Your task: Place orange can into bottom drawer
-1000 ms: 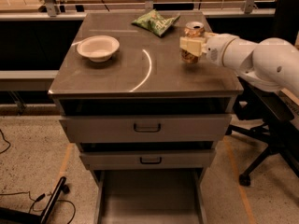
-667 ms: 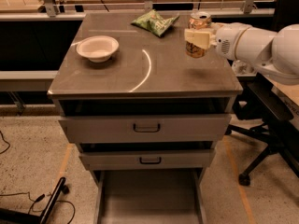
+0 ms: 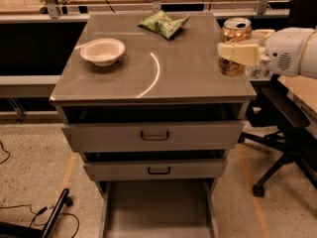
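The orange can point(image 3: 234, 38) is upright, its silver top showing, held above the right edge of the grey cabinet top point(image 3: 148, 78). My gripper point(image 3: 241, 47) reaches in from the right and is shut on the can, with one pale finger point(image 3: 237, 51) across its front. The bottom drawer point(image 3: 157, 207) is pulled out at the foot of the cabinet, its flat floor bare, directly below and to the left of the can.
A white bowl point(image 3: 102, 50) sits on the left of the cabinet top and a green snack bag point(image 3: 163, 23) at the back. Two shut drawer fronts with dark handles point(image 3: 154, 135) sit above the open drawer. An office chair base point(image 3: 277, 167) stands to the right.
My gripper has lifted the orange can off the cabinet top and carried it to the right and toward the front edge.
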You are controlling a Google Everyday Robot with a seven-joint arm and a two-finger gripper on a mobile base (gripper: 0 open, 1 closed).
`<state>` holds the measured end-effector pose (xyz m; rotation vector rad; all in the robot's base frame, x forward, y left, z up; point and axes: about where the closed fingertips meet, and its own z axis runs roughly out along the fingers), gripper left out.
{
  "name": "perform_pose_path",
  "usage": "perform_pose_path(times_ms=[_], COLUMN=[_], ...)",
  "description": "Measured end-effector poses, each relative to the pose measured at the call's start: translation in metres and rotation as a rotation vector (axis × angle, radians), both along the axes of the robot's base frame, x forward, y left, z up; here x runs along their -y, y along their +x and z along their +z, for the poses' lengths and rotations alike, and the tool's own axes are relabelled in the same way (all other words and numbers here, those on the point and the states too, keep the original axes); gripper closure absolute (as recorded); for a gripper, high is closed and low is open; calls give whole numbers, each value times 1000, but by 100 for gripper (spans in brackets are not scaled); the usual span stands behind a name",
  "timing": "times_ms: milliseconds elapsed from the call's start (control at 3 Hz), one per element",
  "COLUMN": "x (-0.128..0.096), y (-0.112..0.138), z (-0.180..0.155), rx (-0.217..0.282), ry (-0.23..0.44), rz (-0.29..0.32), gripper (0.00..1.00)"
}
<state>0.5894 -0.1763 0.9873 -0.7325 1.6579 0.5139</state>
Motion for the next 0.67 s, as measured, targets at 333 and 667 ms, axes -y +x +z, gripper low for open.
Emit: perform_pose_path(times_ms=[333, 667], x=[33, 54], y=[-47, -81], z=[-13, -42], rx=[-18, -54], ry=[-1, 20], rz=[-7, 6], gripper=[100, 100])
